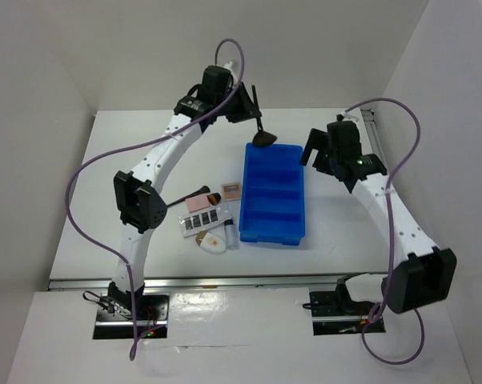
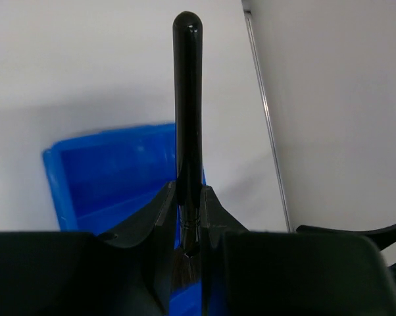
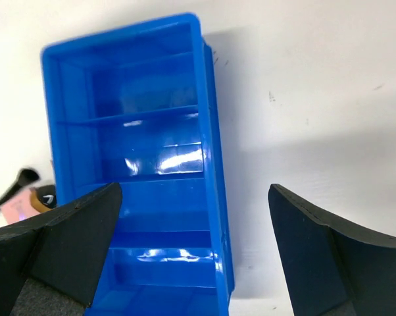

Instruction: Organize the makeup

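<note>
The left gripper (image 2: 188,197) has its jaws pinching the handle of the black brush (image 2: 187,99), bristles down at the 11 o'clock corner of the blue tray (image 1: 275,192). The right gripper (image 3: 195,227) hangs near the tray's 2 o'clock corner, jaws spread wide. The 2 compacts (image 1: 232,190), strip palette (image 1: 202,220), oval (image 1: 210,242) and tube (image 1: 227,232) lie at the tray's 9 o'clock side.

We saw a white table (image 1: 145,144) boxed in by plain white walls (image 1: 305,48), evenly lit, a metal rail (image 1: 225,282) edging its near side.
</note>
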Robot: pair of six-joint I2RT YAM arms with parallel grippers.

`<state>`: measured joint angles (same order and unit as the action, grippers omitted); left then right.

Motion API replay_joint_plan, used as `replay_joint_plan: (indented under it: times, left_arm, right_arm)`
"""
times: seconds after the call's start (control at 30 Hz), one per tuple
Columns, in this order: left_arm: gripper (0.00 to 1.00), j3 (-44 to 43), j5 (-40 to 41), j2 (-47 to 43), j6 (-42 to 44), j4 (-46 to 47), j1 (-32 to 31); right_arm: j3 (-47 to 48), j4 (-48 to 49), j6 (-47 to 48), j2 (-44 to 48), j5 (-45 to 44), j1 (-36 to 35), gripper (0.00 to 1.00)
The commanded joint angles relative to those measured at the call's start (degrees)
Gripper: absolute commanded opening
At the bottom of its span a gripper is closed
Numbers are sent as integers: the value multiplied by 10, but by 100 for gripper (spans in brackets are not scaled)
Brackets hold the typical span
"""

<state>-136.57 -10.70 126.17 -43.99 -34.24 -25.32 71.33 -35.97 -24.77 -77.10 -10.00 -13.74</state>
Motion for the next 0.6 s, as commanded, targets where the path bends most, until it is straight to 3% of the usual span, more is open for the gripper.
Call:
replay_joint_plan:
  times: [0.0, 0.03, 0.17, 0.33, 0.57]
  left_arm:
    - [0, 50, -28, -3, -23, 34, 0]
    - [0, 74, -15, -12, -43, 81, -5]
    - [0, 90, 74, -19, -137, 123, -49]
    - [0, 49, 180, 36, -244, 123, -95]
    - [0, 85, 298, 48, -348, 138, -122]
  right_arm:
    - [-33, 23, -35, 70, -44, 0, 100]
    - [-40, 23, -42, 97, -56, 0, 100]
    - [-61, 16, -79, 157, -79, 0, 100]
    - [-73, 16, -79, 229, -71, 0, 100]
    - [-78, -18, -67, 266, -27, 0, 100]
